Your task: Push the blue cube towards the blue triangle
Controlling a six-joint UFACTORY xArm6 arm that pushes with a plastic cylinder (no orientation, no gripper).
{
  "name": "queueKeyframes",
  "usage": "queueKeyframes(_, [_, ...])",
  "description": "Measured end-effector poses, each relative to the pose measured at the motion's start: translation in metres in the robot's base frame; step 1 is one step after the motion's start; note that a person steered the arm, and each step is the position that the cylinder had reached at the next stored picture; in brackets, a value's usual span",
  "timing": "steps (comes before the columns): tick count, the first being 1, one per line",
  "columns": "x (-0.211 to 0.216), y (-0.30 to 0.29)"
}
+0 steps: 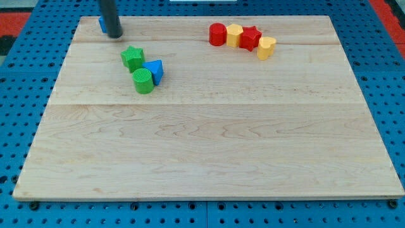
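Note:
The blue cube (101,24) sits near the board's top left corner, mostly hidden behind my rod. My tip (114,35) rests on the board just right of and in front of the cube, touching or nearly touching it. The blue triangle (154,69) lies lower and to the right, between a green star (133,57) at its upper left and a green cylinder (143,81) at its lower left, touching both.
A row of blocks stands at the top right: a red cylinder (218,34), a yellow block (234,35), a red star (250,38) and a yellow heart (266,47). The wooden board (209,152) lies on a blue pegboard.

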State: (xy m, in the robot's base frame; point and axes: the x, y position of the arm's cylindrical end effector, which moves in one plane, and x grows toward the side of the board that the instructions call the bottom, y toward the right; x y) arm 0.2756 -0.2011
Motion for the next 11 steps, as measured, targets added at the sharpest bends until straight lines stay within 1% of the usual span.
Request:
queueKeyframes(1, [0.001,-0.090])
queueKeyframes(2, [-0.084,-0.097])
queueKeyframes(3, [-0.083,-0.062])
queueKeyframes(4, [-0.066,0.037])
queueKeyframes(5, [-0.054,0.070])
queueKeyframes(6, [-0.057,0.081])
queueKeyframes(7, [-0.045,0.097])
queueKeyframes(8, [0.018,0.100])
queueKeyframes(9, [0.031,0.101])
queueKeyframes(10, [0.007,0.133])
queueKeyframes(11, [0.044,0.176])
